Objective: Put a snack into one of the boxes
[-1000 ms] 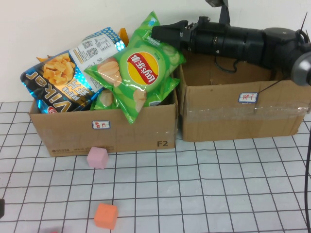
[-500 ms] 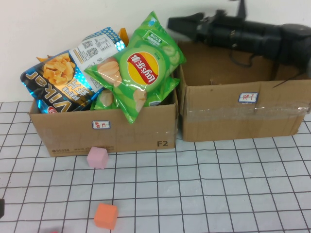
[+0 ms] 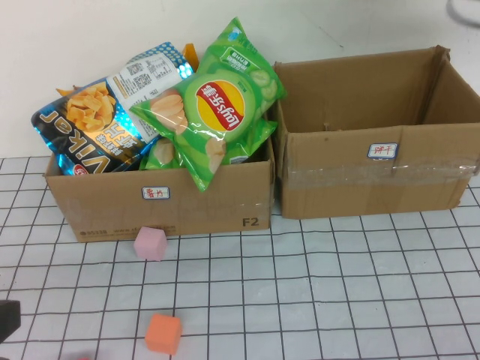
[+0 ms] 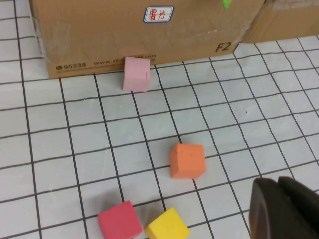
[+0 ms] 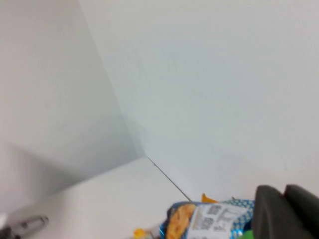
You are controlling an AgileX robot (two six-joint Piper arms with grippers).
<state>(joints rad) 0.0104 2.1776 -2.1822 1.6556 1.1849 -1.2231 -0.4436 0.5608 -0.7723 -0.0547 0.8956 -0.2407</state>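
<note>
A green chip bag (image 3: 217, 105) lies on top of the left cardboard box (image 3: 202, 202), leaning over its front rim, beside a blue snack bag (image 3: 97, 127). The right cardboard box (image 3: 360, 169) looks empty. My right gripper (image 5: 284, 191) is raised high near the wall, fingers together and empty; the blue bag (image 5: 209, 221) shows below it. Only a grey bit of the right arm (image 3: 465, 9) shows in the high view's top right corner. My left gripper (image 4: 279, 183) hovers well above the table near the front left, fingers together and empty.
A pink cube (image 3: 151, 243) sits against the left box's front and an orange cube (image 3: 163, 334) nearer me. The left wrist view also shows a red cube (image 4: 118, 220) and a yellow cube (image 4: 167, 226). The table has a grid pattern.
My right arm, which reached over the right box toward the green bag, has lifted up and away and left the high view. The bags have not moved.
</note>
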